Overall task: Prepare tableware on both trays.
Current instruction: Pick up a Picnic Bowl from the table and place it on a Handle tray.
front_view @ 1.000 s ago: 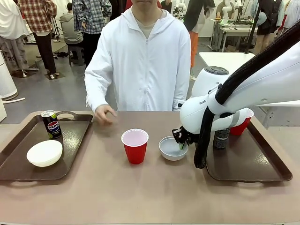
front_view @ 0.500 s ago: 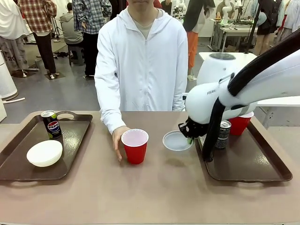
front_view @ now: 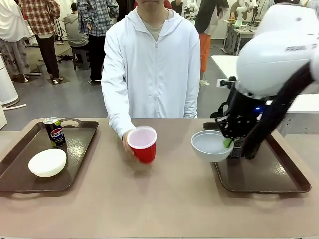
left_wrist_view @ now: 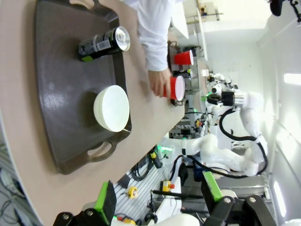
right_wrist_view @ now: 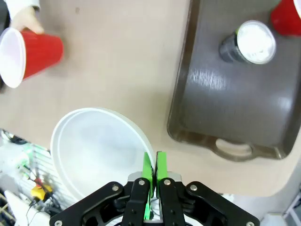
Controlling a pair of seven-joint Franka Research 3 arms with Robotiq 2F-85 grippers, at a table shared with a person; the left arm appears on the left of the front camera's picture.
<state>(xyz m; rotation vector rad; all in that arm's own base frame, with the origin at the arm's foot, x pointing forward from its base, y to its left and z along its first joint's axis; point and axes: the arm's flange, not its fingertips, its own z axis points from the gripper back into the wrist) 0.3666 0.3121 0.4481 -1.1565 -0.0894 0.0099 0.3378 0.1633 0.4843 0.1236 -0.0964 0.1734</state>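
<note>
Brown left tray (front_view: 20, 167) carries Pepsi can (front_view: 55, 132) and white bowl (front_view: 47, 163). Left claw (left_wrist_view: 159, 195) spread wide, released, empty. Mid-tabletop (front_view: 149, 199), person's hand (front_view: 127, 142) grips tilted red cup (front_view: 143, 145). Right claw (front_view: 228, 143) clenched on rim of second bowl (front_view: 209, 147), raised just beside right tray (front_view: 279, 184); dark can (right_wrist_view: 247, 44) stands on that tray.

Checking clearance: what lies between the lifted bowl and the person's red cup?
Nothing: only bare table between bowl and cup, as the front and right wrist views show.
</note>
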